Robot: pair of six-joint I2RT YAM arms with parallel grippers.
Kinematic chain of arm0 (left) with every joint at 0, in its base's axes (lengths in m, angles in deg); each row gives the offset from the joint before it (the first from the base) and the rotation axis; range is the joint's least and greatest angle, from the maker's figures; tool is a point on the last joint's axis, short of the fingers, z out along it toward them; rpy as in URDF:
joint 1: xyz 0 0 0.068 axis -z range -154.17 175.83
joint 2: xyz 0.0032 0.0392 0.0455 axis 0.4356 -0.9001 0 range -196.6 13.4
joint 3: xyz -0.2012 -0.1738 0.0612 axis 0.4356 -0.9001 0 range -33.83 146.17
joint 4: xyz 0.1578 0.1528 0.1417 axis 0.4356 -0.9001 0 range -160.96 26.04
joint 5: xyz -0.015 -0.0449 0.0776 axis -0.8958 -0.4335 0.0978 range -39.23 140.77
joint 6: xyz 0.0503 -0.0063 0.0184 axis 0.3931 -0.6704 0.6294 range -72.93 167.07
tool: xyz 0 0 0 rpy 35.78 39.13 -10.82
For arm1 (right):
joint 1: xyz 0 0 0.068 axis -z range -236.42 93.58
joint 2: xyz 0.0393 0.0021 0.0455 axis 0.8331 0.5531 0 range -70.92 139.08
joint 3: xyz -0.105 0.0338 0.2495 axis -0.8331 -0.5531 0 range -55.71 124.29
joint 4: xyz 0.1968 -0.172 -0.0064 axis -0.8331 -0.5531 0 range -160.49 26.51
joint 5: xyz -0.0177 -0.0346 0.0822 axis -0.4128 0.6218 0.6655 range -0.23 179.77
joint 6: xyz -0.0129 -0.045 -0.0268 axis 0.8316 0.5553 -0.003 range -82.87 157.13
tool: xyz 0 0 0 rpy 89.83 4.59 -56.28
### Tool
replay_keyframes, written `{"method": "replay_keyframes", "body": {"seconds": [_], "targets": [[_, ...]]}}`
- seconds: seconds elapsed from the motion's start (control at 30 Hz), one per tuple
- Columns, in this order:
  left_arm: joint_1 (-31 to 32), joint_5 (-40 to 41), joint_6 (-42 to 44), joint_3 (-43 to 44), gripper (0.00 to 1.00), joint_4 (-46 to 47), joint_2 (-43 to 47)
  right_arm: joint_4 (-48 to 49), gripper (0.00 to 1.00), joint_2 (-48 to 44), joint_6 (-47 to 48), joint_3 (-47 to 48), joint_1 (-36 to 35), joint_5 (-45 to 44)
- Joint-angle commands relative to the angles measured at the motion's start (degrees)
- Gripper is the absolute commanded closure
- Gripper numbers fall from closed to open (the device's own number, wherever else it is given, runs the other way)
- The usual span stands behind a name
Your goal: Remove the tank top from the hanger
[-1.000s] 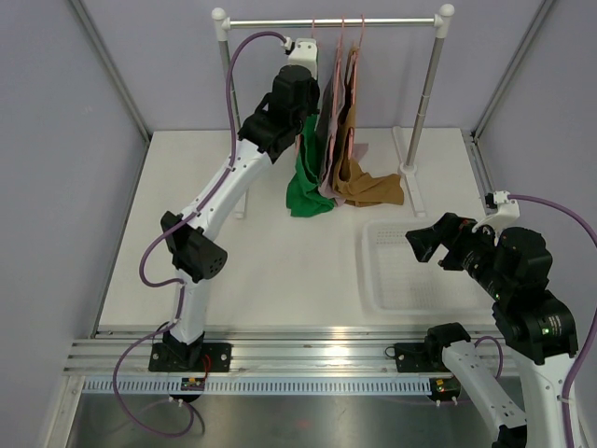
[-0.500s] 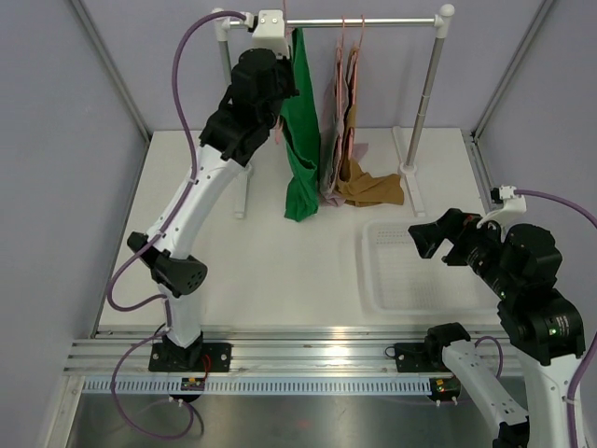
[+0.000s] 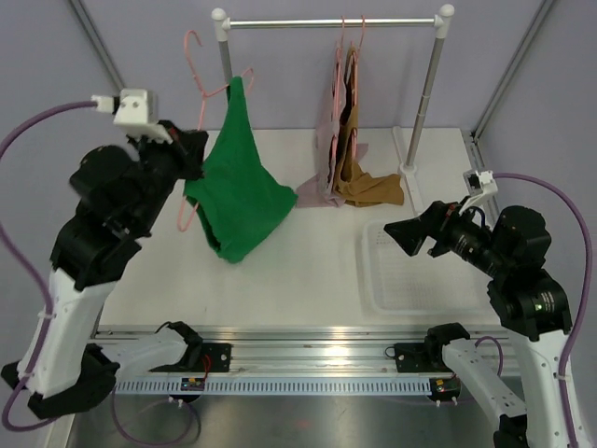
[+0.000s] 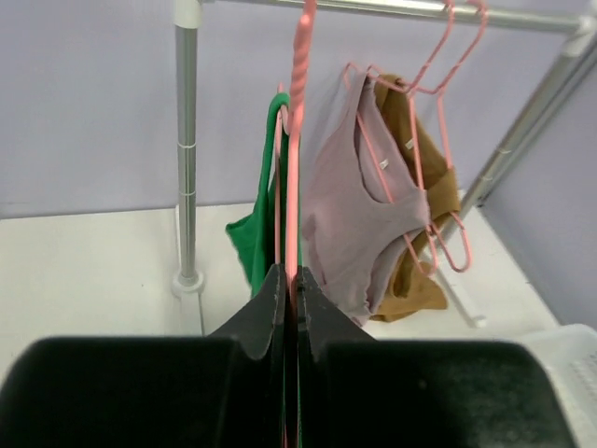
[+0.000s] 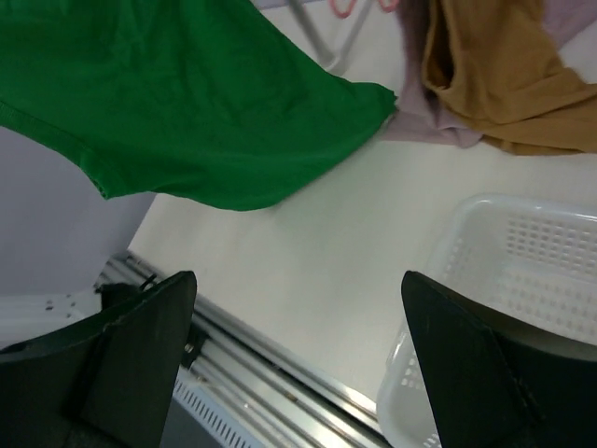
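Moved: since the earlier frame, the green tank top (image 3: 238, 191) and its pink hanger (image 4: 298, 93) had been lifted off the rail (image 3: 326, 22) and carried out to the left of the rack, and the left arm had been swung back with them.
Left pincer (image 4: 288, 275): pressed shut on the hanger's wire below the hook, as was shown plainly in the left wrist view.
Right pincer (image 3: 403, 235): held wide open with nothing in it, above the left part of the white basket (image 3: 401, 285), turned toward the tank top.
Tank top: still threaded on the hanger, hung over the bench (image 3: 308, 261) with its hem swung out to the right; whether the bench was touched could not be told.
Other clothes: a mauve top (image 3: 328, 154) and a brown one (image 3: 371, 189) were left hanging on the rail.
Done: the hanger had been freed from the rail.
Left: the garment was judged yet to be drawn off the hanger, likely by the open right pincer.
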Motion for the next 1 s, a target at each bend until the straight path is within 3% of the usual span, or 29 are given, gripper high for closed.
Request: {"method": "replay_keyframes", "body": {"seconds": [0.0, 0.13, 0.23, 0.43, 0.57, 0.7, 0.97], "targets": [[0.2, -5.38, -2.88, -7.19, 1.0, 0.53, 10.59, 11.5, 0.01, 2.56, -5.4, -2.89, -0.27, 14.24], [0.2, -7.23, -8.31, -15.81, 1.0, -0.8, 18.16, 27.11, 0.06, 7.55, -17.86, -7.37, -0.45, 19.96], [0.2, -13.29, -12.36, -24.84, 1.0, 1.21, 23.52, 32.69, 0.07, 12.21, -20.1, -8.87, -5.44, 18.06], [0.29, -18.93, -18.25, -40.25, 1.0, 9.21, 31.54, 39.37, 0.05, 20.65, -19.39, -9.48, -22.83, -2.67], [0.29, -21.64, -21.6, -50.7, 1.0, 13.52, 37.16, 48.14, 0.07, 26.55, -20.27, -11.76, -29.26, -12.16], [0.29, -22.97, -25.81, -56.95, 1.0, 17.38, 42.35, 52.65, 0.09, 32.52, -19.48, -12.12, -34.1, -17.2], [0.29, -23.85, -29.95, -59.79, 1.0, 17.4, 45.08, 56.87, 0.1, 43.34, -15.0, -8.34, -39.3, -21.68]]}}
